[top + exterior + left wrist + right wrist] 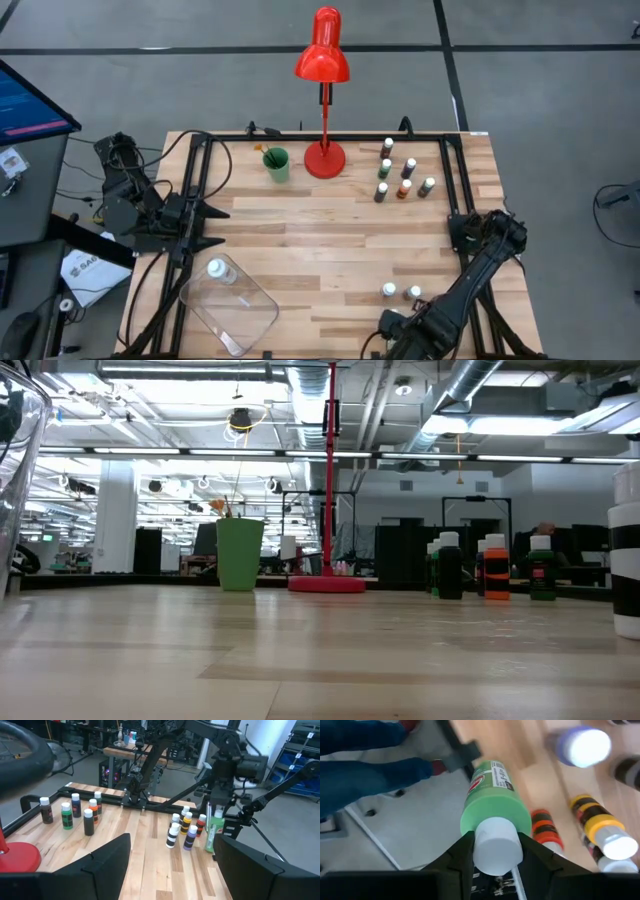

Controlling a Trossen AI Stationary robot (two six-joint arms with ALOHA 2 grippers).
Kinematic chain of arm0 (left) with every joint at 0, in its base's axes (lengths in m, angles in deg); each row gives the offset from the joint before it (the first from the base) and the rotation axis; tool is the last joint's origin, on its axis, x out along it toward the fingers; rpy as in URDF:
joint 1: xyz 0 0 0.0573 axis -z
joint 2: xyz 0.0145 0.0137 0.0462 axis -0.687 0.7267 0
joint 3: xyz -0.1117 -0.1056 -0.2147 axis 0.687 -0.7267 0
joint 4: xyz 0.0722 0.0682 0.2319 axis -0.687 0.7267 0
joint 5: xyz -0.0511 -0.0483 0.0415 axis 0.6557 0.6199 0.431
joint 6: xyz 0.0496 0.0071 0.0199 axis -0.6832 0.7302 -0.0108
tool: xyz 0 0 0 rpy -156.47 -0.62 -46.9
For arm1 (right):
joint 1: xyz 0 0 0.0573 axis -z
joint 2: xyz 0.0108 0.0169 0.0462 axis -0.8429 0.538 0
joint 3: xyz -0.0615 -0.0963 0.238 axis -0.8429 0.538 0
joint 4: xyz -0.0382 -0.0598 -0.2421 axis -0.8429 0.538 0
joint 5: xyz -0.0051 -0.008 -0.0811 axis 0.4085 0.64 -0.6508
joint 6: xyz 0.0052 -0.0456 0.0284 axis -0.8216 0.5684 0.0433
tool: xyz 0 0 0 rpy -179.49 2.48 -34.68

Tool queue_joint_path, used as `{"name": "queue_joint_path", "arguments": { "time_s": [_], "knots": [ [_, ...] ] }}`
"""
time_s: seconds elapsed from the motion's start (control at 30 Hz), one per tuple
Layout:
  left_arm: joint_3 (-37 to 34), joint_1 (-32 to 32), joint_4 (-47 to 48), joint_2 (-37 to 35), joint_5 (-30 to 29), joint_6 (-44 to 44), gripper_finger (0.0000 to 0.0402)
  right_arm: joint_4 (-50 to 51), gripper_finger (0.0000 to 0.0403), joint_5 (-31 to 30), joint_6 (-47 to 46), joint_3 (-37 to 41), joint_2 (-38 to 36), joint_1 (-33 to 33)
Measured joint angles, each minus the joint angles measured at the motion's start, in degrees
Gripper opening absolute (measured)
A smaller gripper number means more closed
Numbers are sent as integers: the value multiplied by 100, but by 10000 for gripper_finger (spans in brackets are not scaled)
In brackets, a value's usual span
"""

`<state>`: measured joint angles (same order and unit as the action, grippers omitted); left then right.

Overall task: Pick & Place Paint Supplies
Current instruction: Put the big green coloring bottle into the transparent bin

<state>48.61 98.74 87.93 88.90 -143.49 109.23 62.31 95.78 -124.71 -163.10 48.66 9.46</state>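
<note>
beside small paint bottles (pixel 181 831), right claw (pixel 496 851) clamps green bottle (pixel 494 802).

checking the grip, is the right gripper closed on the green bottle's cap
Yes, in the right wrist view the right gripper has a finger on each side of the white cap of the green bottle.

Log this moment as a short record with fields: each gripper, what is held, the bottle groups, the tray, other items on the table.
right gripper: near front right table edge, shut on the cap end of the large green bottle
left gripper: open, empty, waiting at the table's left side
far bottle group: six small paint bottles at back right
near bottle group: several small bottles beside the held one
clear plastic tray: front left, one white-capped bottle in its corner
green cup: at back, brushes standing in it
red desk lamp: beside the cup
</note>
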Motion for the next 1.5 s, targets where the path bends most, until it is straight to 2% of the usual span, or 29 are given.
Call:
{"name": "queue_joint_path", "arguments": {
  "time_s": [0.23,0.43,0.63,0.87,1.1,1.5],
  "knots": [
    [0,0,0,0,0,0,278,354,113,8,860,-980,-40,436],
    [0,0,0,0,0,0,278,976,113,-283,2310,-1839,-50,1194],
    [0,0,2,0,0,-118,278,1547,113,-836,4118,-2010,-36,2164],
    [0,0,1,0,-2,-153,278,1245,113,-1065,5757,-2015,467,3266],
    [0,0,0,2,-3,-153,278,766,113,-1074,6296,-2015,1051,3751],
    [0,2,0,0,-26,-151,278,680,113,-1061,6294,-2028,1464,3806]
  ]
}}
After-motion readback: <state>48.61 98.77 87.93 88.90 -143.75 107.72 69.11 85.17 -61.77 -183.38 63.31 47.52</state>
